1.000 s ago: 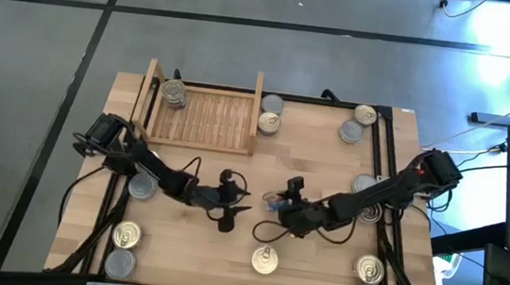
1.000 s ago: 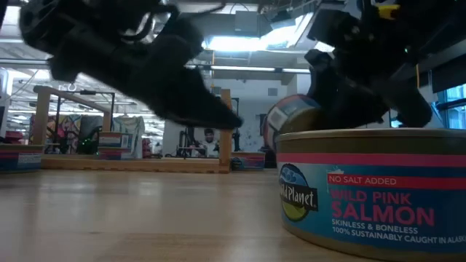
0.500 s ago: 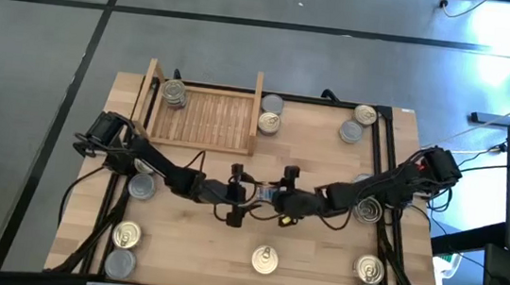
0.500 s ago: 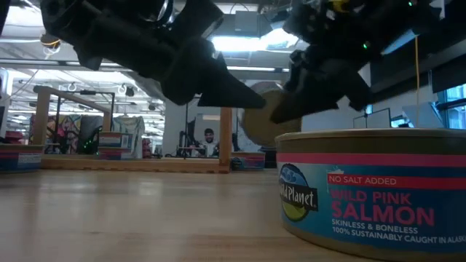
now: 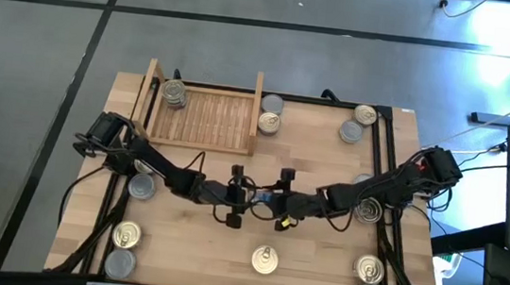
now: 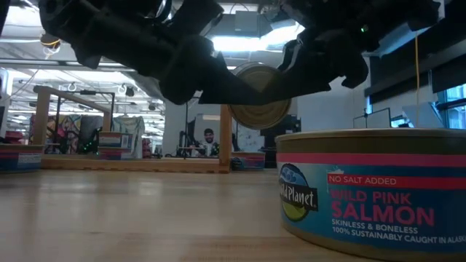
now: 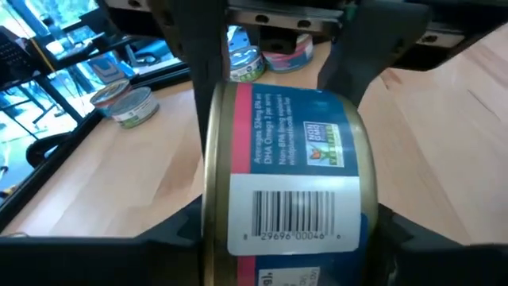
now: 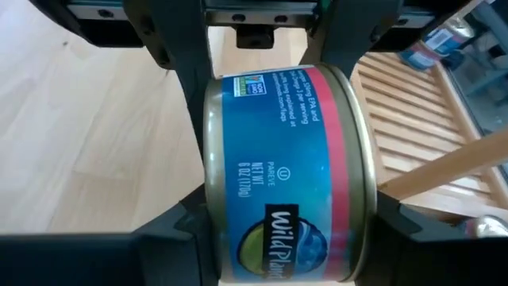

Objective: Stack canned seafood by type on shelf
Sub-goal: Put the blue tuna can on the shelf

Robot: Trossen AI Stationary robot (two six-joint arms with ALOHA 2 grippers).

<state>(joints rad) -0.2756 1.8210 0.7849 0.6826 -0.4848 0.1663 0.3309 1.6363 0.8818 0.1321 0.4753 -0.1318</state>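
One blue-and-red labelled can of seafood [image 5: 260,197] hangs in the air over the table's middle, on its edge, with one flat end [image 6: 261,97] facing the near edge. My left gripper [image 5: 247,196] reaches it from the left and my right gripper [image 5: 274,200] from the right, and both are shut on it. The light-wood shelf [image 5: 202,118] stands at the far left with two stacked cans in its far left corner. Other cans stand scattered on the tabletop. My left gripper pinches the can across its two flat ends, fingers [image 7: 178,230] beside the golden rim [image 7: 209,214]. It comes about level from the table's left. The can is lifted clear, its barcode side toward this wrist. My right gripper pinches the same can across its flat ends, fingers [image 8: 171,226] at the rim [image 8: 208,199]. It comes from the table's right, slanting slightly down. The can sits on edge between both grippers, clear of the table.
Two cans [image 5: 270,120] stand just right of the shelf and two more [image 5: 357,122] at the far right. Others stand at the left [image 5: 141,186], near left [image 5: 126,235], near middle [image 5: 265,259], near right [image 5: 370,268] and under the right arm [image 5: 367,208]. One salmon can [image 6: 371,193] fills the low view's front.
My right gripper has carried the can toward the table's left and turned it until a flat end faces the near edge. My left gripper has risen a little, rolled, and closed its fingers on the can, so both now hold it.
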